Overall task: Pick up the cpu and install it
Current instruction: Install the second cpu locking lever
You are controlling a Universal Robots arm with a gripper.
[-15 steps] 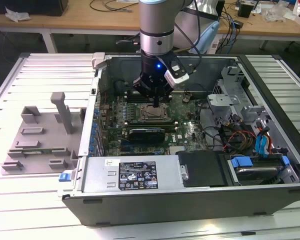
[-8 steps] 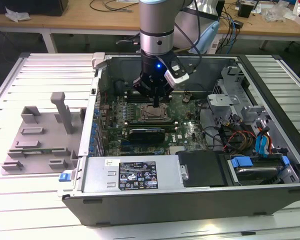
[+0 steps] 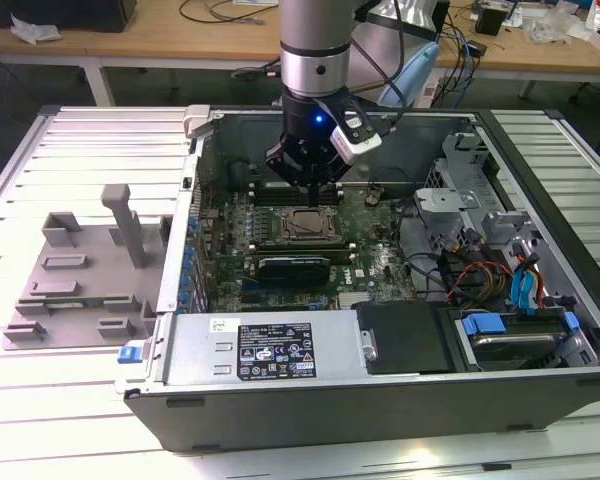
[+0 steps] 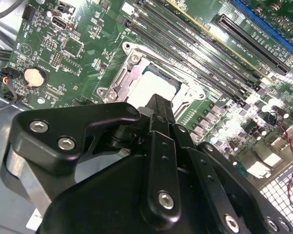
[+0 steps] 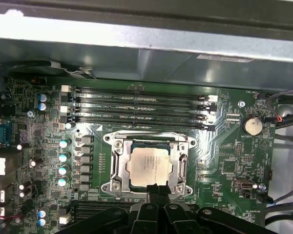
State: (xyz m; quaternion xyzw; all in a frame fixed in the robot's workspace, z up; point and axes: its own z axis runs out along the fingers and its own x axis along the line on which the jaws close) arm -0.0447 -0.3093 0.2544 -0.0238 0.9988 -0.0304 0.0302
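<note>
You see the cpu (image 5: 149, 166) lying flat inside the socket frame (image 5: 118, 165) at the lower centre of the first wrist view, with the gripper (image 5: 157, 191) narrow and empty above its edge; this light, stiff, fragile plate probably wants holding only by its edges.

An open computer case (image 3: 540, 395) lies on a slatted metal table (image 3: 70, 420). Inside it are a green motherboard (image 5: 234, 161), black memory slots (image 5: 136, 105), a round coin battery (image 5: 251, 125), a labelled power supply (image 3: 270, 350) and blue-tabbed drive bays (image 3: 510, 325). A grey plastic fixture (image 3: 80, 270) sits at the exterior view's left.
</note>
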